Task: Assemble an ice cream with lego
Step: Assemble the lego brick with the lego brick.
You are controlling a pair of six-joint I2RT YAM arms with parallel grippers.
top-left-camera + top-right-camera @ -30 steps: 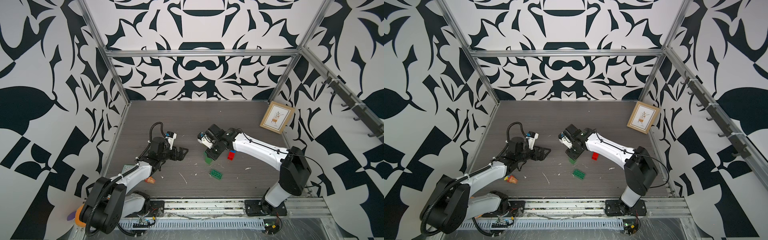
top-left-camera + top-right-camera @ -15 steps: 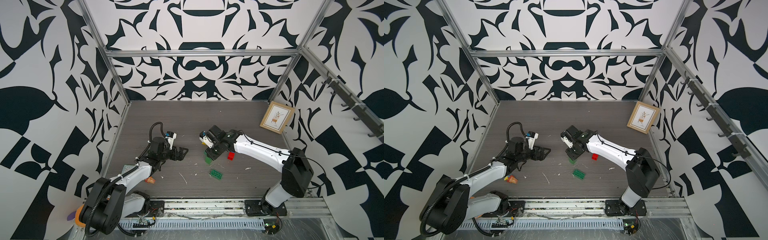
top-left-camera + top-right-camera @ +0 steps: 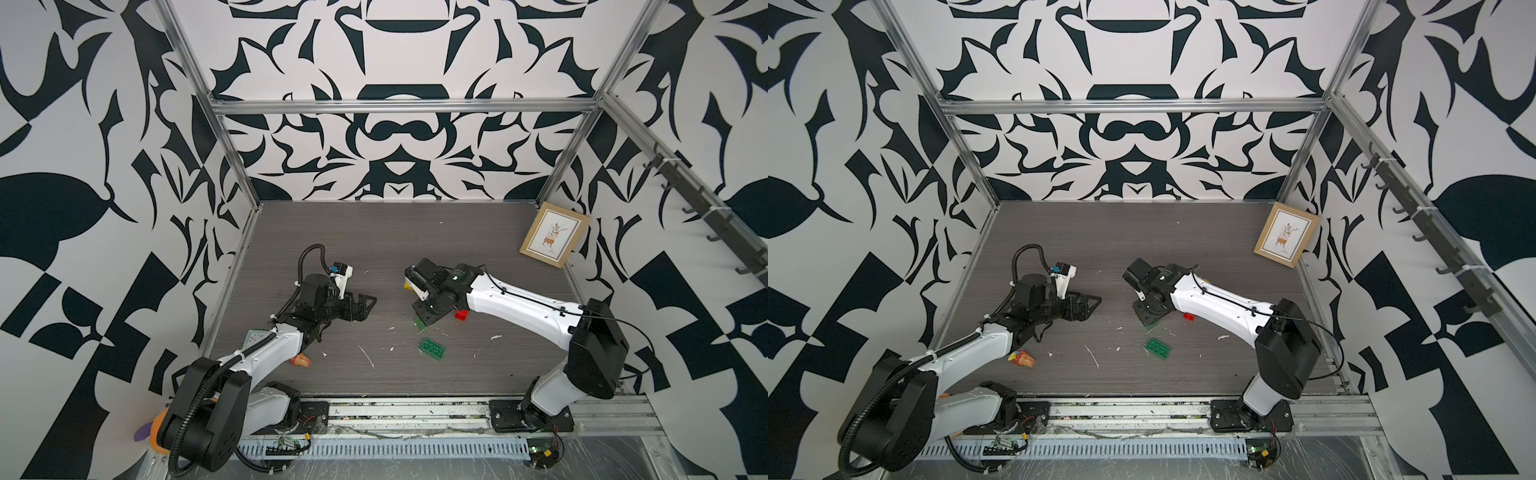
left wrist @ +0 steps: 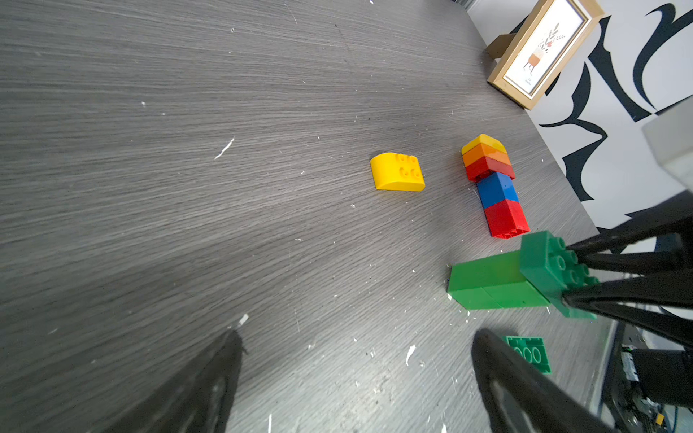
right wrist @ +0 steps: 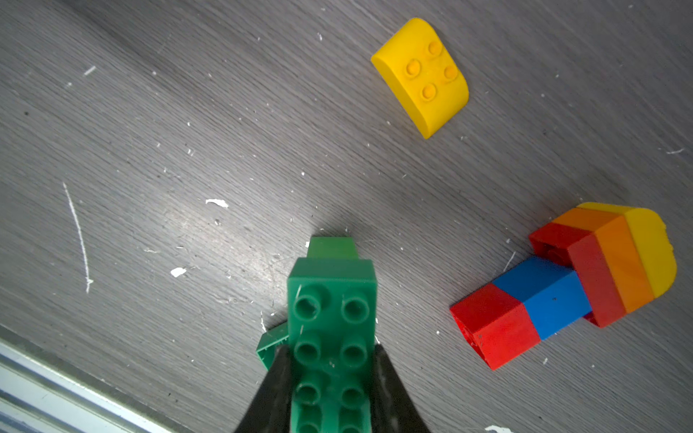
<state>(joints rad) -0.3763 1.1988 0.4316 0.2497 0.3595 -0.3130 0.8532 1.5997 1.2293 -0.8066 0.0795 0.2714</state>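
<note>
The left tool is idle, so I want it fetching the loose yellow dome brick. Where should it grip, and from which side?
Probably from above, jaws closing on the yellow dome brick across its two flat arch-shaped faces. It sits studs up, alone on the table, and its rounded shoulders would likely let a grip slip. The left tool is open.

Your left arm (image 3: 266, 353) and right arm (image 3: 519, 307) match: glossy white shells between bulky black joints. A ribbed black hose (image 3: 300, 266) loops over the left wrist. A thin black wire (image 3: 534, 300), clipped down, runs along the right forearm. A small green mark (image 3: 457, 273) tops the right wrist. The left gripper (image 4: 356, 335) has black tapered fingers.
</note>
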